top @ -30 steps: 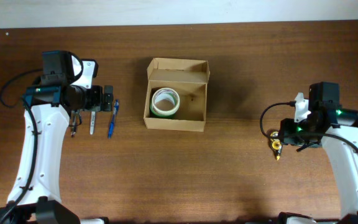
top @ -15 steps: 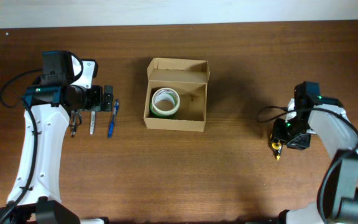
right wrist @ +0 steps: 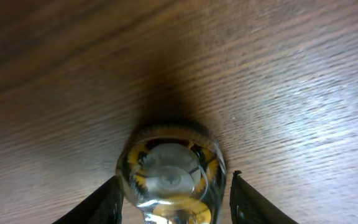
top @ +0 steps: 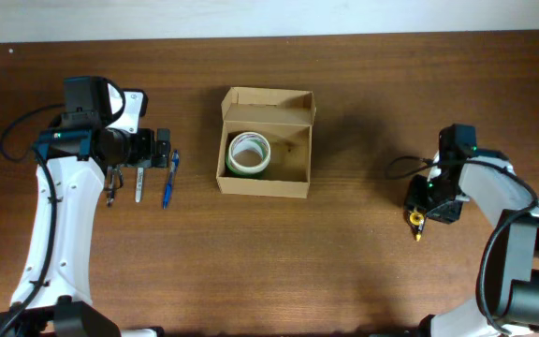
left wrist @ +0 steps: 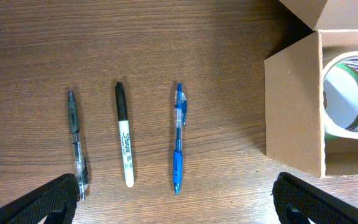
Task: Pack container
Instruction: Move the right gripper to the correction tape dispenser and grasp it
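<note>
The container (top: 265,183) is an open tan cardboard box at the table's centre, its flap lid folded back. A white and green tape roll (top: 249,153) lies in its left half. Box (left wrist: 294,106) and roll (left wrist: 353,93) also show in the left wrist view. My left gripper (top: 162,148) is open and empty, wide apart (left wrist: 179,211) over three pens. My right gripper (top: 429,201) is low on the table at the right. Its fingers straddle a small clear and yellow object (right wrist: 169,174), with a small gap at the right finger (right wrist: 244,202).
A dark clear pen (left wrist: 74,143), a black and white marker (left wrist: 124,134) and a blue pen (left wrist: 178,137) lie side by side left of the box. In the overhead view the blue pen (top: 169,178) is nearest the box. The yellow object's tip (top: 417,232) points towards the table's front.
My right arm has swung in and moved left, bringing its gripper down around the yellow object. My left arm, the pens and the box have not moved.
</note>
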Controlling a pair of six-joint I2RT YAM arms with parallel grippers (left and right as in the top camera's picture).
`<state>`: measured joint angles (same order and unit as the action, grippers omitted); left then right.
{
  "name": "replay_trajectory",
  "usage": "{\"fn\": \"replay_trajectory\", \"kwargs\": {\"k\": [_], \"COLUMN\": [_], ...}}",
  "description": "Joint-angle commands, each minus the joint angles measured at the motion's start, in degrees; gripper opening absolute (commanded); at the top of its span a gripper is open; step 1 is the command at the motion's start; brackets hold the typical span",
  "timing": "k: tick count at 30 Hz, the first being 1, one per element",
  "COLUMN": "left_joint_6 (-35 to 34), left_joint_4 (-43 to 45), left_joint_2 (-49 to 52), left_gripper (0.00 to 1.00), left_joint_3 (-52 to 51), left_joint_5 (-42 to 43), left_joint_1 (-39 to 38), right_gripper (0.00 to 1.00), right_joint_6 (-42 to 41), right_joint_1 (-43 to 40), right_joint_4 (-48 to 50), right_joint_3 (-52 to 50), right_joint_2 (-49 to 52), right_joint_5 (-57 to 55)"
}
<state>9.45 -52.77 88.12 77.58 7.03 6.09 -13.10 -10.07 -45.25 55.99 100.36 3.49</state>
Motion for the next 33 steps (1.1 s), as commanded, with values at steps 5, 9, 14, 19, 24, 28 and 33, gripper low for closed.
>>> {"fn": "replay_trajectory", "kwargs": {"k": [5,9,14,19,24,28,33], "left_joint_6": [0.7,0.7,0.7,0.7,0.7,0.7,0.7], "left_joint_4": [0.0,0.0,0.0,0.0,0.0,0.0,0.0], "left_joint_2": [0.3,0.3,0.3,0.3,0.3,0.3,0.3], "left_gripper": [0.99,0.99,0.99,0.99,0.99,0.99,0.99], "left_joint_3": [1.2,1.2,1.2,1.2,1.2,1.2,1.2], "left_joint_5": [0.0,0.0,0.0,0.0,0.0,0.0,0.0], "left_joint_1": [0.2,0.2,0.2,0.2,0.2,0.2,0.2], "right_gripper": [0.53,0.41,0.46,0.41,0.37,0.34,0.28], "right_joint_6": [-1.4,-1.4,-0.6,0.6,0.7,2.1,4.1], "right_joint_1": [0.4,0.4,0.3,0.3,0.3,0.3,0.3], "right_joint_4": [1.8,1.6,1.0,1.0,0.7,-1.0,-7.6], "right_joint_3": [-4.9,-4.9,-4.9,-4.9,-3.9,-0.7,8.9], "right_joint_2": [0.5,0.5,0.5,0.5,0.2,-1.5,-4.2], "right_joint_5": [-1.0,-0.9,-0.8,-1.6,-0.2,1.9,2.1]}}
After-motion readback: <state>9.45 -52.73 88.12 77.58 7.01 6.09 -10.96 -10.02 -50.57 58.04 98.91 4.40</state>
